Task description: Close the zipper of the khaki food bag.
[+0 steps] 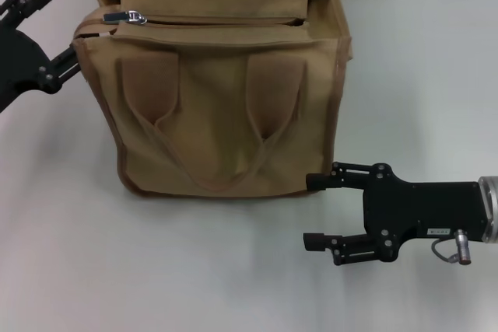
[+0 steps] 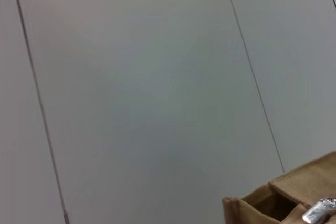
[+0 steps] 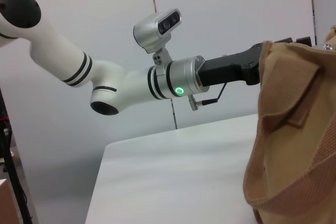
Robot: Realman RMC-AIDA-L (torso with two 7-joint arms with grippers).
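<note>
White counter (image 1: 194, 270), grey panelled wall (image 2: 157, 77) behind. Khaki food bag (image 1: 218, 114) stands upright on the counter, handles facing front; zipper (image 1: 218, 19) across its top, silver pull at the bag's left end. Left tool (image 1: 47, 36) beside that corner, its fingers apart. Right tool (image 1: 315, 211) near the bag's lower right corner, fingers apart, empty.

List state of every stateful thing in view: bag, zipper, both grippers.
khaki food bag: upright on the table, handles hanging down its front.
zipper: open along the top, not yet closed.
pull tab: at the bag's left end.
left gripper: against the bag's upper left corner.
right gripper: open, holding nothing, beside the bag's lower right corner.
</note>
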